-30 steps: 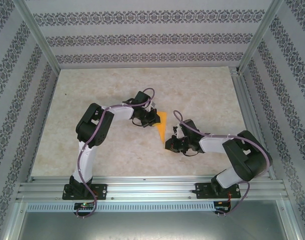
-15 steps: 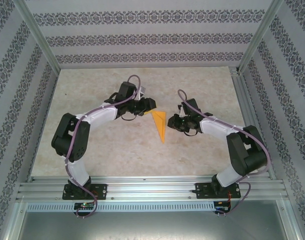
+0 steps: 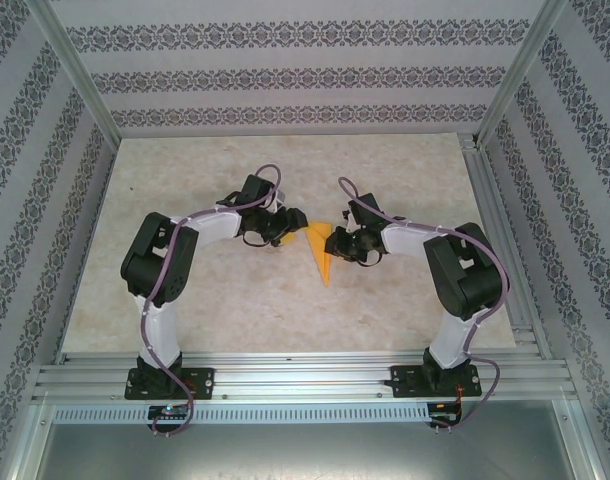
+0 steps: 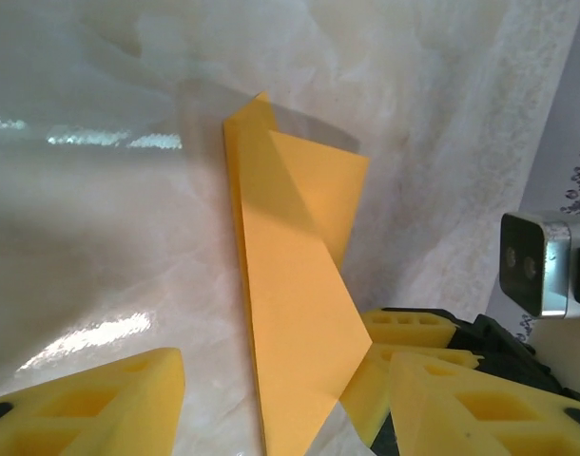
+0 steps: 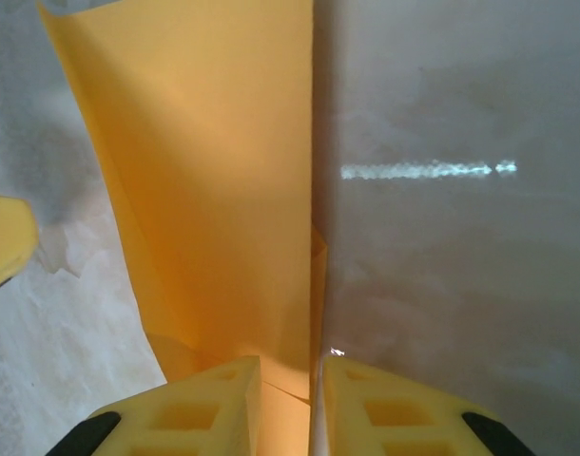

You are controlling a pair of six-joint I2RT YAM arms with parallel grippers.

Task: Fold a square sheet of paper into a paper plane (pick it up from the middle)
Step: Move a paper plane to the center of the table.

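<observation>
Left hand (image 3: 291, 228): fingers wide, paper end between them | sheet of paper (image 3: 321, 255): folded to a point, on bench (image 3: 235, 300), long axis 12–6, tip at 6; 3 o'clock of left hand, 9 o'clock of right | right hand (image 3: 337, 240): narrow, fold in gap, grip unconfirmed; judged nearer.

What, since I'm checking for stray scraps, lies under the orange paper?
The pale marbled table shows all around the orange paper; directly beneath it is covered by its folded layers.
</observation>
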